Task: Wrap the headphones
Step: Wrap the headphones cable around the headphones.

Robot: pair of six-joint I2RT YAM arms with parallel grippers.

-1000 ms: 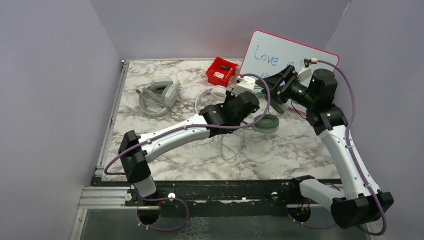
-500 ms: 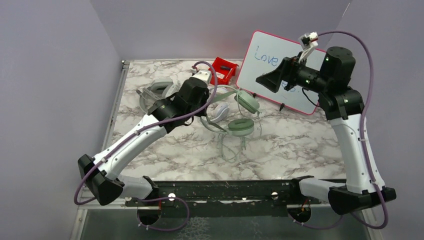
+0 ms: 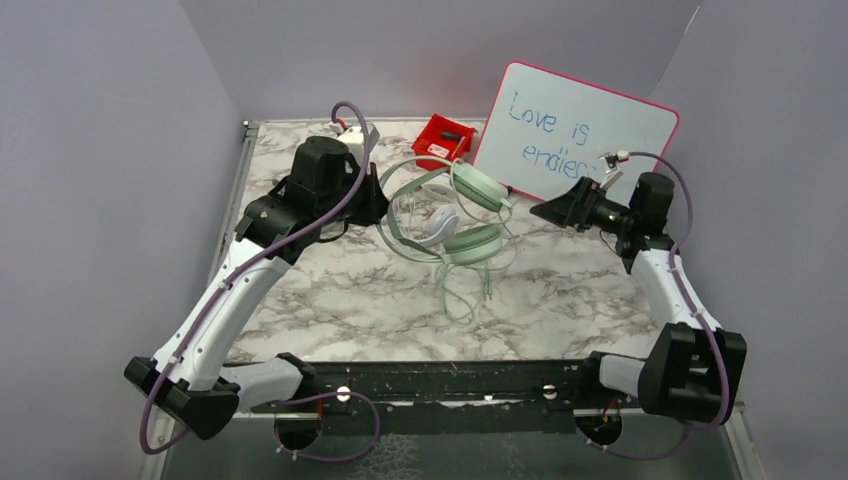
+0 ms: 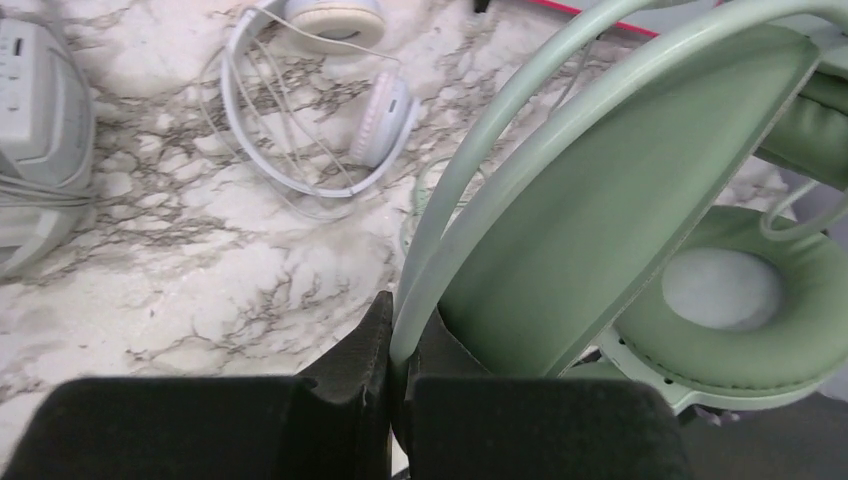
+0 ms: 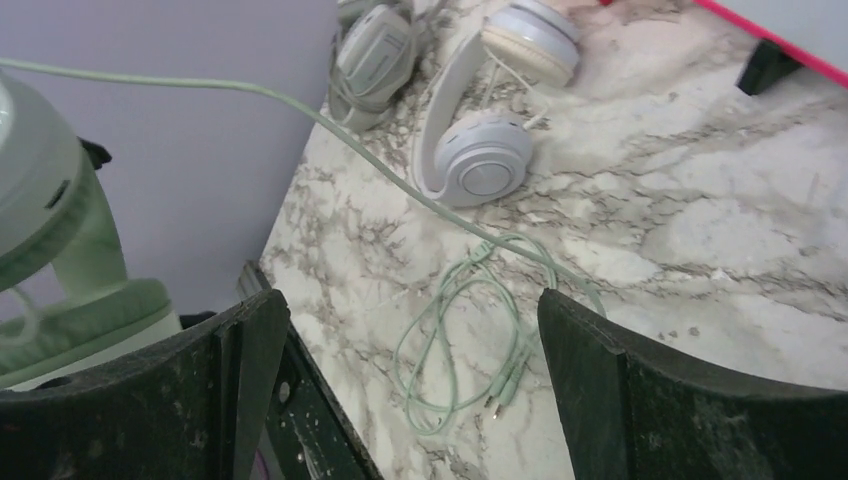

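My left gripper (image 3: 382, 205) (image 4: 400, 322) is shut on the headband of the pale mint headphones (image 3: 468, 212) (image 4: 620, 190) and holds them lifted over the table's middle. Their thin mint cable (image 3: 463, 288) (image 5: 470, 330) trails down and lies in loops on the marble. White headphones (image 3: 436, 222) (image 4: 330, 110) (image 5: 480, 150) lie flat beneath and behind them. A grey-green pair (image 4: 30, 130) (image 5: 375, 50) lies at the back left, hidden by my left arm from above. My right gripper (image 3: 556, 212) (image 5: 412, 300) hangs open to the right, holding nothing.
A red bin (image 3: 441, 141) stands at the back. A pink-framed whiteboard (image 3: 590, 125) with blue writing leans against the back right wall. Purple walls close in the marble table (image 3: 330, 300) on three sides. A black rail (image 3: 450, 380) runs along the near edge.
My left arm has swung from the centre back to the left, carrying the mint headphones by the headband. My right gripper has opened, dropped lower and drawn back to the right.
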